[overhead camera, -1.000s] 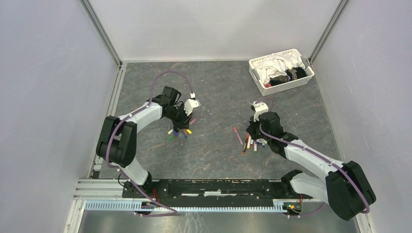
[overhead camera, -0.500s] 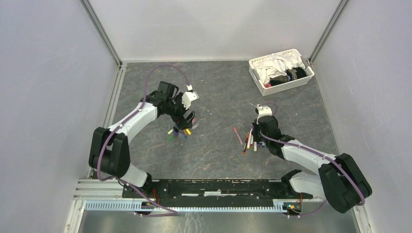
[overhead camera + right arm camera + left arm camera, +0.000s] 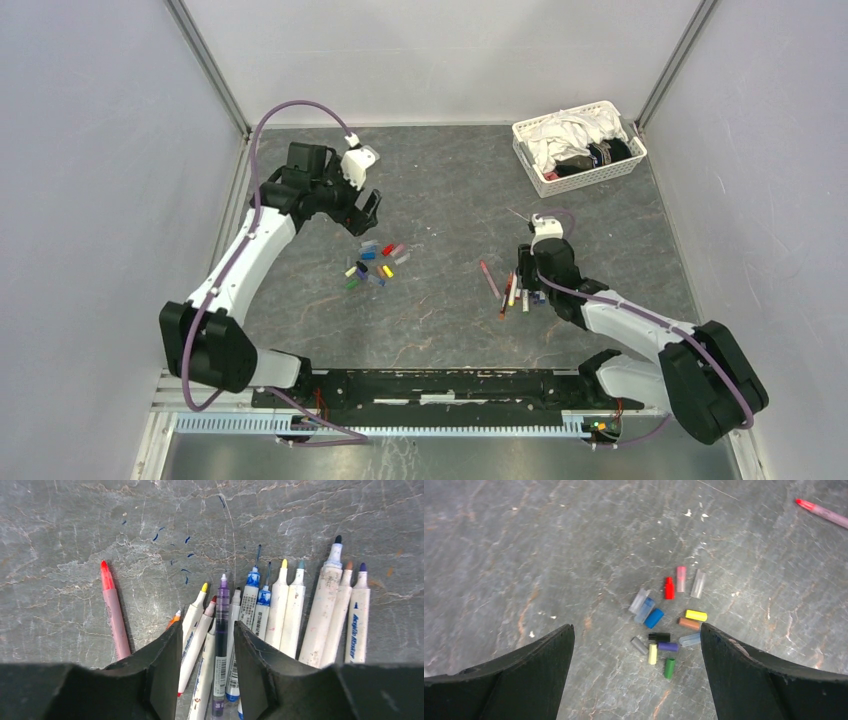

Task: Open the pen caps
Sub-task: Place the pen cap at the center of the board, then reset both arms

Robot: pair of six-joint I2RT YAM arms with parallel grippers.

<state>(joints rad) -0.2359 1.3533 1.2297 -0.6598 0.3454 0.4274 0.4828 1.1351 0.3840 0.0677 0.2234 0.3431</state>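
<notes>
Ahead of left hand (image 3: 636, 628) — pen caps (image 3: 654, 618)

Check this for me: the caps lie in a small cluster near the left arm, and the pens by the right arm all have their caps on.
Wrong on one count: the pens by the right arm have no caps on; the right wrist view shows bare tips. The caps do lie in a small cluster near the left arm.
</notes>
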